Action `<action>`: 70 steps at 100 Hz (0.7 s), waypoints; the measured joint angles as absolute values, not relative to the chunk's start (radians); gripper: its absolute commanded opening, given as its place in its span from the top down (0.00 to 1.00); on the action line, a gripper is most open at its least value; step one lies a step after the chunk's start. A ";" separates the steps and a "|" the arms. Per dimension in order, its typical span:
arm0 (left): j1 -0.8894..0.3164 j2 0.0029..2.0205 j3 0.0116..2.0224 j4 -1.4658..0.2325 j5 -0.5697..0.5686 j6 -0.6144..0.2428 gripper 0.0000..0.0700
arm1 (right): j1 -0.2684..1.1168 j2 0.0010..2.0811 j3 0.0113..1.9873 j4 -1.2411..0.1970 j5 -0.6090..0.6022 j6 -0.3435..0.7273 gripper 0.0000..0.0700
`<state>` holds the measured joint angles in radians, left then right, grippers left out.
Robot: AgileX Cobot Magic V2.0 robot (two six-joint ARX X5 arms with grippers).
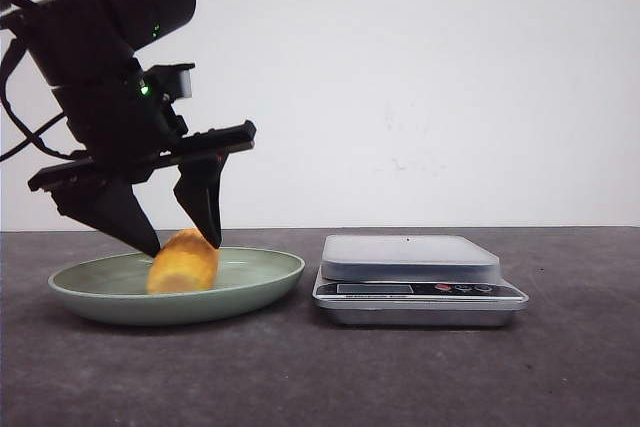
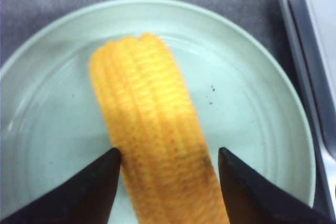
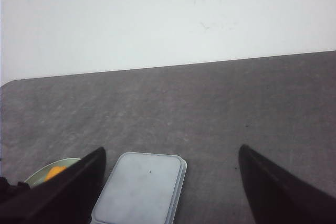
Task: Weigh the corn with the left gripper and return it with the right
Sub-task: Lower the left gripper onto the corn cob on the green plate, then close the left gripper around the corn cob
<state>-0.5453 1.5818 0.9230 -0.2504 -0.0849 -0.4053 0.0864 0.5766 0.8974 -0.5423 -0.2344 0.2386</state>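
Corn [image 1: 183, 262] is counted as one piece only: a short yellow-orange cob with ribbed kernel rows, laid on its side in the green plate [image 1: 255, 285].

Taken from largest to smallest, one dark grey table [image 1: 400, 377] is seen carrying everything, with a plain white wall behind it. One black robot arm, the left one, is seen in the front view, bent down over the plate from the upper left. One plate is present, shallow and pale green, set toward the left of the table. One silver kitchen scale [image 1: 412, 277] is placed just beside the plate on its right, with a flat bare platform and a row of small buttons and a display on its front edge. The plate and the scale are close but not seen touching.

The left gripper [image 1: 187, 244] is lowered around the corn with its jaws apart; one black finger is seen on each side of the cob. In the left wrist view the fingertips [image 2: 107, 163] are shown flanking the cob, one very close to it, the other with a small gap.

The right gripper [image 3: 170, 179] is held off above the table, its two dark fingers spread wide with nothing between them; beneath it the scale platform [image 3: 142, 187] is seen, and the plate edge with a spot of orange corn [image 3: 54, 172].
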 measured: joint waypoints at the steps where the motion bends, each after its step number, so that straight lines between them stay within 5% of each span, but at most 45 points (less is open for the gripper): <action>1: -0.546 1.583 0.923 -0.251 -0.085 -0.406 0.49 | 0.086 0.577 0.897 -0.542 -0.234 0.239 0.27; 12: -0.548 1.586 0.923 -0.252 -0.085 -0.408 0.53 | 0.086 0.577 0.897 -0.542 -0.234 0.238 0.27; 31: -0.554 1.586 0.923 -0.250 -0.084 -0.408 0.99 | 0.086 0.577 0.897 -0.542 -0.234 0.238 0.27; 70: -0.559 1.541 0.945 -0.325 -0.083 -0.408 0.99 | 0.086 0.577 0.897 -0.542 -0.234 0.236 0.27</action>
<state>-0.5594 1.5414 0.9455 -0.3248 -0.0830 -0.4076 0.0864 0.5766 0.8970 -0.5423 -0.2344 0.2356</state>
